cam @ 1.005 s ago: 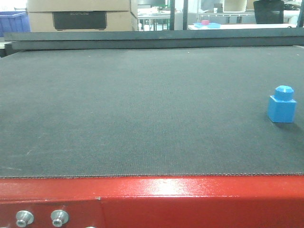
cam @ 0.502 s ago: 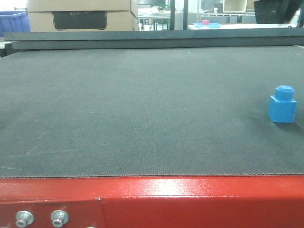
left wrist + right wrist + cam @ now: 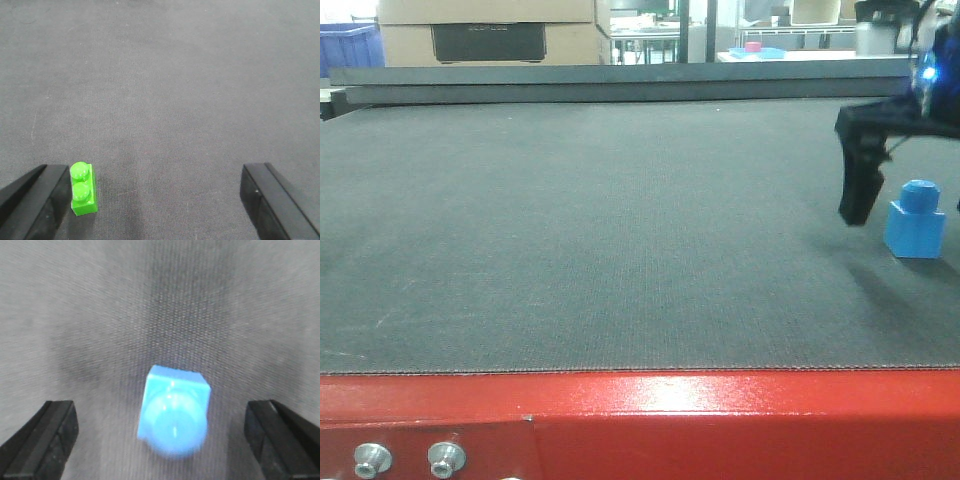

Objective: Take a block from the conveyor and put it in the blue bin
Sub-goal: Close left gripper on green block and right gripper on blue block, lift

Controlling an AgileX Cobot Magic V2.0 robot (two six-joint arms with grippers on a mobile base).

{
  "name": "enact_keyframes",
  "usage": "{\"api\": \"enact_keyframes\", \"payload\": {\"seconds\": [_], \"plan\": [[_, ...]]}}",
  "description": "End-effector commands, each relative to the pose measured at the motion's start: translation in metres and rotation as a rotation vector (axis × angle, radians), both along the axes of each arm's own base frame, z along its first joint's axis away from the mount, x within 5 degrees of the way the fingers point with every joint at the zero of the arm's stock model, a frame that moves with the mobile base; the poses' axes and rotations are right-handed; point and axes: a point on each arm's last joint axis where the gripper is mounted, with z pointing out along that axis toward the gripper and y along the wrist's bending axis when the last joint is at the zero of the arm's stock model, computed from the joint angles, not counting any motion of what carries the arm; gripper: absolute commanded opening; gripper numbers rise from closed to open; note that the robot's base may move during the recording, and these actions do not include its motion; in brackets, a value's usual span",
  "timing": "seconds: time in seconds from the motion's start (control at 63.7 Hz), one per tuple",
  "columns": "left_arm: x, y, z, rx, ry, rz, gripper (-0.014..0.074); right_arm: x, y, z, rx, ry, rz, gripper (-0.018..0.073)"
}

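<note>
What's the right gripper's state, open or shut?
Open. The right gripper's fingers sit wide apart at the wrist view's edges, with the blue block upright between them, untouched, on the belt.

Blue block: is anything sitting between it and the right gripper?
Nothing visible. The right gripper is open and straddles the block without touching it; only bare conveyor shows in the gaps.
</note>
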Motion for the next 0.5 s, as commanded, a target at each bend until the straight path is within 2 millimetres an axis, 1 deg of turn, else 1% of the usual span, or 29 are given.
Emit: {"api": "enact_keyframes", "payload": {"seconds": [0.0,0.031,0.11,0.251,0.267,0.345,0.487], "plan": [[-0.001,-0.001,0.004,-0.002,-0.019,-0.007,0.0581,0.004,0.0,-0.002,-0.006,-0.017,0.0,0.0551],[-0.001,-0.001,0.004,-0.002,-0.019,-0.007,0.0581,0.005,0.0,-0.002,-0.006,-0.017,0.0,0.0526],[-0.001,-0.001,0.003,-0.002,-0.017,-0.007,0.0581,0.005,0.0,-0.002,-0.008,-0.022,0.001,0.0407],[-0.001,-0.001,0.001,0.001,0.007,-0.008,0.0581,0.006,-0.001,-0.002,-0.016,-0.037,0.005,0.0059],[-0.001,-0.001,0.001,0.002,0.013,-0.008,0.0581,0.006,-0.001,-0.002,-0.019,-0.038,0.007,0.0001],[0.002,-0.001,-0.004,0.009,0.058,-0.006,0.0581,0.007,-0.002,-0.001,-0.023,-0.045,0.01,-0.0165],[0.013,-0.002,-0.017,0.02,0.171,-0.008,0.0581,0.004,-0.002,0.006,-0.019,-0.067,0.009,-0.0153]]}}
